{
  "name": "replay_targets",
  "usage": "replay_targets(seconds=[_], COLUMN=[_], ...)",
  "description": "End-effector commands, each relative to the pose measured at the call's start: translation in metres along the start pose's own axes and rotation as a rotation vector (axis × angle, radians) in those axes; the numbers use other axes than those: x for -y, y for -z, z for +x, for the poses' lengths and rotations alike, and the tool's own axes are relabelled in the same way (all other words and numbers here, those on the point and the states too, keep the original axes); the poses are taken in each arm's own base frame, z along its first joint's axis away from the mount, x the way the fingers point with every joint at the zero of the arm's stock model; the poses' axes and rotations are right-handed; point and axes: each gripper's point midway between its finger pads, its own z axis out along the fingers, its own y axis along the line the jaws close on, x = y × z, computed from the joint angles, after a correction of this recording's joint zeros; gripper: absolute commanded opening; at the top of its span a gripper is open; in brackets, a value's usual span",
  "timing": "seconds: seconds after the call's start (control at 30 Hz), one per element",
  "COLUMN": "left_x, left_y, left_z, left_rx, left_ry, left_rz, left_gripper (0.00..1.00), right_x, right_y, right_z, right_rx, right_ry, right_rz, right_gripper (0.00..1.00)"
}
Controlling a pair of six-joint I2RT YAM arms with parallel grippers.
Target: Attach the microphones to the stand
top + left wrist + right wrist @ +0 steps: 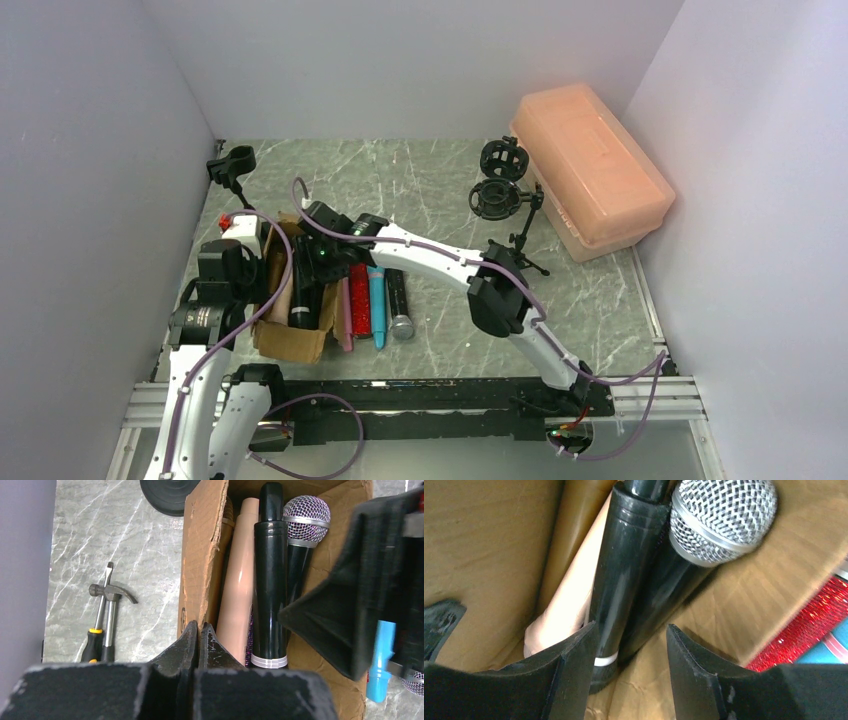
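From above, a cardboard box [290, 335] lies on the left of the marble-patterned table [440, 190], with a black microphone [303, 300] lying lengthwise in it. Just beside the box's right edge lie four more, side by side: a pink microphone [345, 312], a red glitter microphone [360, 300], a blue microphone [377, 305] and a black microphone with a silver head [400, 308]. The right arm reaches across the table and the right gripper [318, 262] is over the far end of the box. The left arm [215, 275] sits at the box's left side. A clip stand [232, 165] stands at the far left. Two shock-mount stands [497, 180] stand well apart from the box, near a peach plastic bin [590, 170].

In the left wrist view, the left gripper [199, 635] has its fingers pressed together, tips at the box's torn left wall. I cannot tell whether cardboard is pinched between them. Inside the box lie a peach microphone [240, 580], the black one and a mesh-headed black microphone [306, 520]. A hammer [112, 592] and a screwdriver [95, 640] lie on the table to the left.

In the right wrist view, the right gripper's fingers [576, 675] stand apart, straddling the two black microphones. The left finger is against the one with a white ring, and a gap shows at the other finger.
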Motion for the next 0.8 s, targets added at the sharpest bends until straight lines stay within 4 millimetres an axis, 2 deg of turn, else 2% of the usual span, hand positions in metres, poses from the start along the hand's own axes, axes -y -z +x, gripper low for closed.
replay_targets(seconds=[0.0, 0.63, 0.7, 0.77], left_x=[0.005, 0.013, 0.014, 0.014], left_y=[0.006, 0.008, 0.008, 0.009], left_z=[-0.041, -0.044, -0.044, -0.045], left_rx=[0.150, 0.162, 0.163, 0.165], left_ry=[0.049, 0.066, 0.067, 0.068], left_rz=[0.025, 0.067, 0.072, 0.073], left_gripper=[0.00, 0.00, 0.00, 0.00], right_x=[-0.023, -0.025, -0.022, -0.023], right_y=[-0.003, -0.050, -0.055, -0.056], right_z=[-0.012, -0.009, -0.007, -0.007], right_rx=[0.010, -0.010, -0.016, -0.020], right_ry=[-0.016, -0.052, -0.058, -0.058], right_rz=[-0.076, -0.118, -0.115, -0.120], right_gripper=[0.55, 0.54, 0.52, 0.45])
